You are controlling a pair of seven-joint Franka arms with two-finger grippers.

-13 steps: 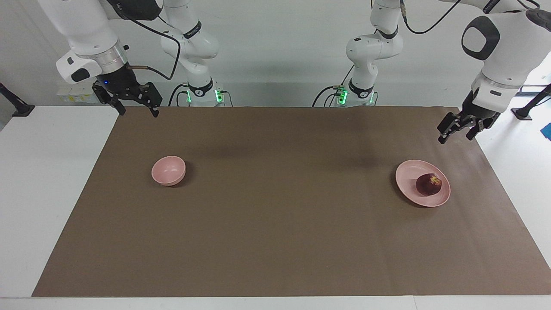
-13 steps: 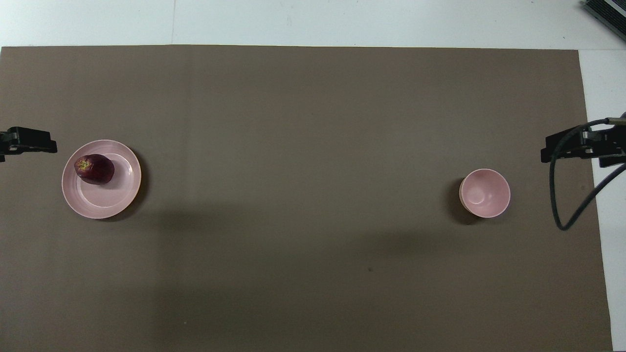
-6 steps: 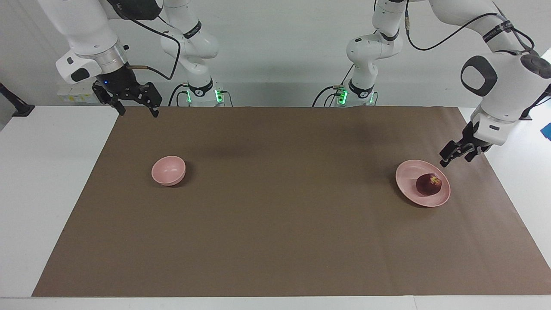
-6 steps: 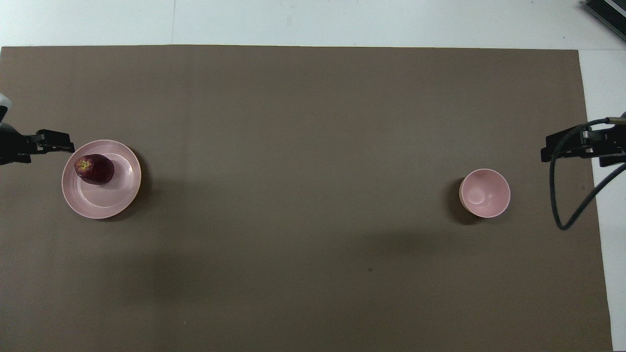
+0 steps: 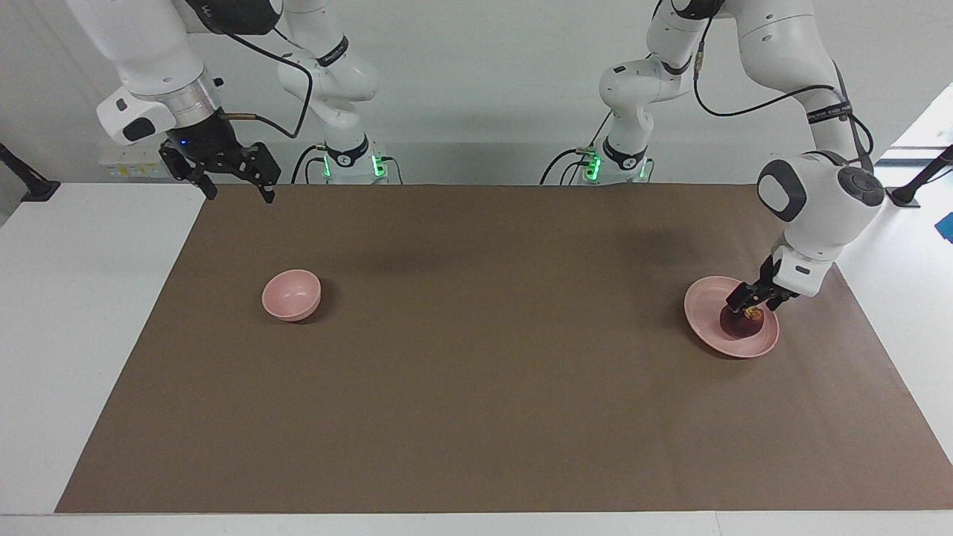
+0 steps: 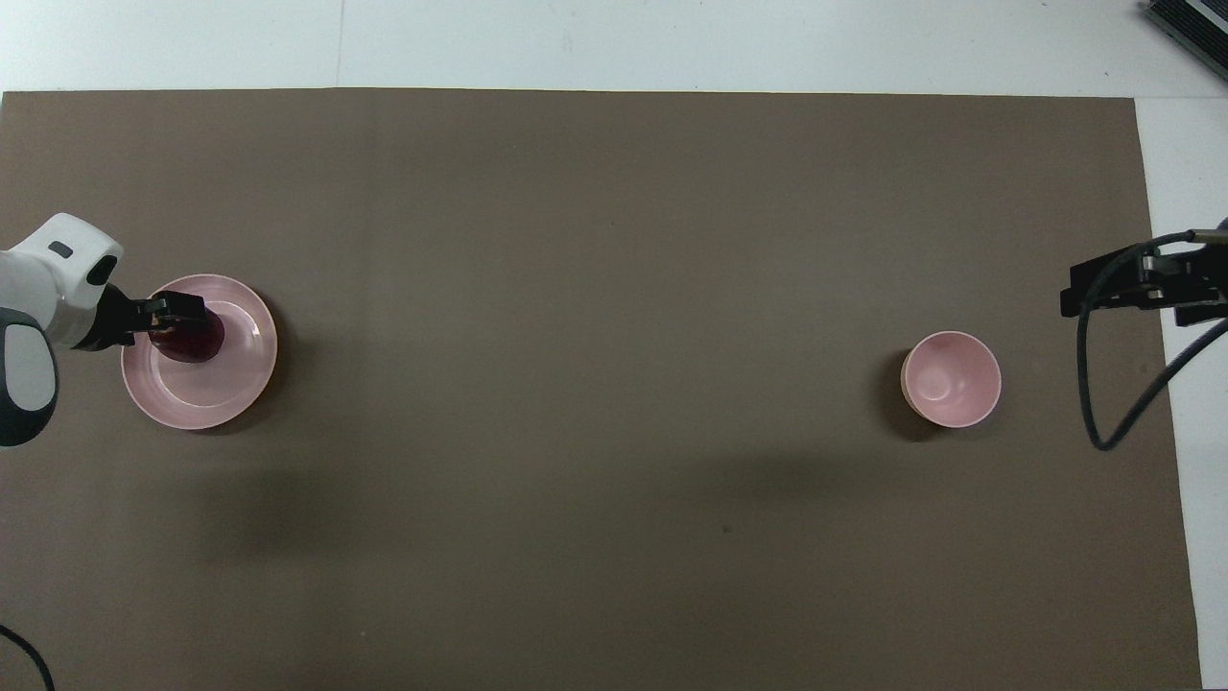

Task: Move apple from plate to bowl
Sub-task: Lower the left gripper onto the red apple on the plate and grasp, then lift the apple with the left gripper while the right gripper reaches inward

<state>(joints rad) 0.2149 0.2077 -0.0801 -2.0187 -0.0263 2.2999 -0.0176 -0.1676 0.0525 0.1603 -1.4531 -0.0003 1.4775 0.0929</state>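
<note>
The dark red apple (image 5: 739,325) (image 6: 199,344) lies on the wide pink plate (image 5: 703,327) (image 6: 225,398) at the left arm's end of the table. My left gripper (image 5: 750,304) (image 6: 177,312) is low over the apple, open, with a finger on each side of its top. Whether the fingers touch the fruit I cannot tell. The small deep pink bowl (image 5: 291,295) (image 6: 951,379) stands empty toward the right arm's end. My right gripper (image 5: 240,195) (image 6: 1070,293) waits open, raised over the mat's edge at that end.
A brown paper mat (image 5: 476,387) covers most of the white table (image 5: 89,313). The right arm's black cable (image 6: 1103,422) loops down over the mat's edge beside the bowl. Wide bare mat lies between plate and bowl.
The left arm has swung down and inward from above the mat's edge until its open gripper sits over the apple. Apple, plate, bowl and right arm have not moved.
</note>
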